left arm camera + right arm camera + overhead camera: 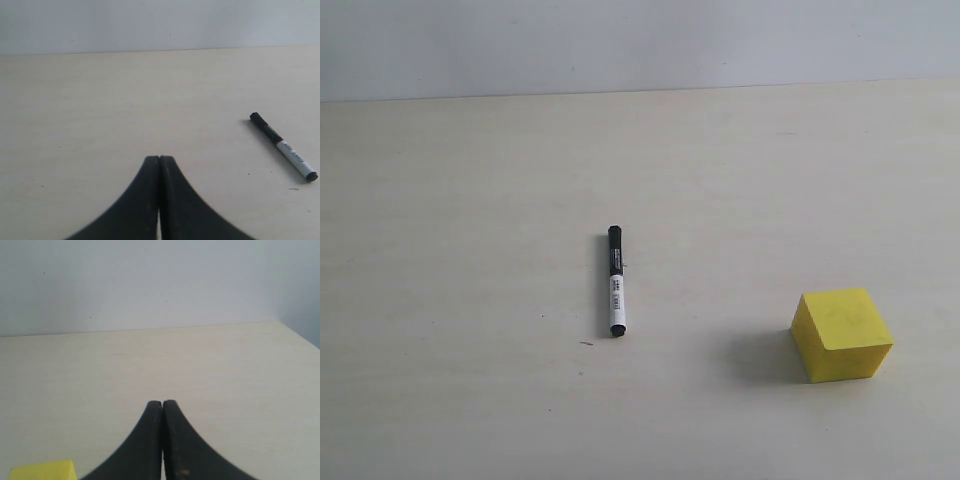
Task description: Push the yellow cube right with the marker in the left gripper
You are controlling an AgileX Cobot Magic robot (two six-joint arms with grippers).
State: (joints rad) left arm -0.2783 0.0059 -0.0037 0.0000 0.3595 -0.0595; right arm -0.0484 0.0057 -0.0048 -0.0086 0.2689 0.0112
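Bench (470, 200): pale cream top, matte, faint wood-grain streaks running along its length. Fills most of exterior view.

Wall (640, 40): plain, pale grey-blue, meets far edge of bench in nearly level line, rising slightly toward right.

Right wrist view: far right corner of bench (276, 323) in sight; right edge slants away from it, wall beyond slightly darker and bluer.

Small reddish fleck (586, 343) on bench top toward near edge; few tiny dark specks nearby.

Light: soft, diffuse, even across bench; no glare.
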